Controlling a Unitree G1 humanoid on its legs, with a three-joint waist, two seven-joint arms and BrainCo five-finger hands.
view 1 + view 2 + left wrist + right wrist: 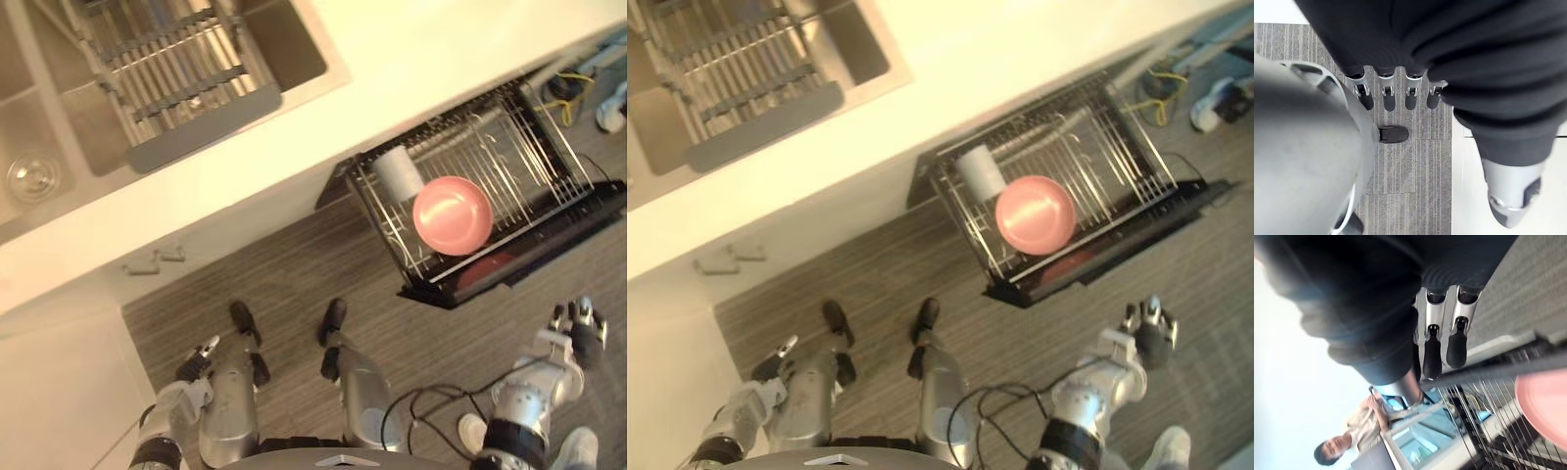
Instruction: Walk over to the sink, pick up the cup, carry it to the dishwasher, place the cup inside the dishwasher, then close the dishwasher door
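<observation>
Cup parked in the dishwasher rack by a pink plate, door down; left hand, right hand loose, empty.

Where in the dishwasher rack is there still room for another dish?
The rack is bare wire on the side past the pink plate, away from the white cup. The corner where cup and plate sit close together is crowded. The counter between sink and rack is bare too.
</observation>
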